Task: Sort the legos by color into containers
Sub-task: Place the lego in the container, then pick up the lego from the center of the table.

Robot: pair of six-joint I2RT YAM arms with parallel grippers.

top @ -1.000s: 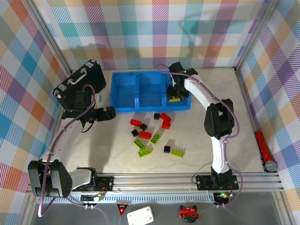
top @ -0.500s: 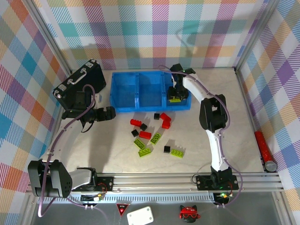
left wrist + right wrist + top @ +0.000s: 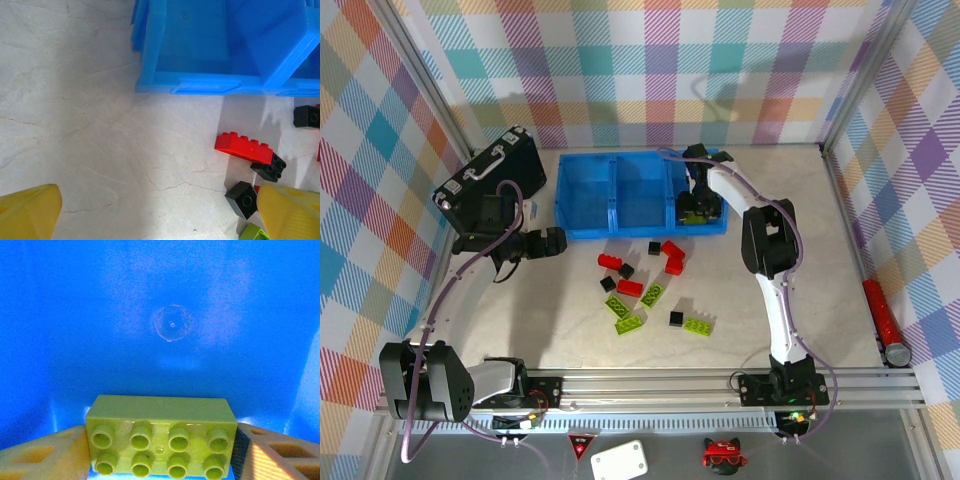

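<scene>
Lime brick is sitting within the right gripper, down in the tray's right compartment; gripped or released, cannot tell. Left gripper is hovering wide open over the table, near a red brick and a black brick.

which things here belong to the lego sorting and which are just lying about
Job: blue three-compartment tray; lime-green brick in its right compartment; loose red legos, green legos, black legos.
Lying about: black briefcase; red tube; white card; red-and-black toy.
</scene>
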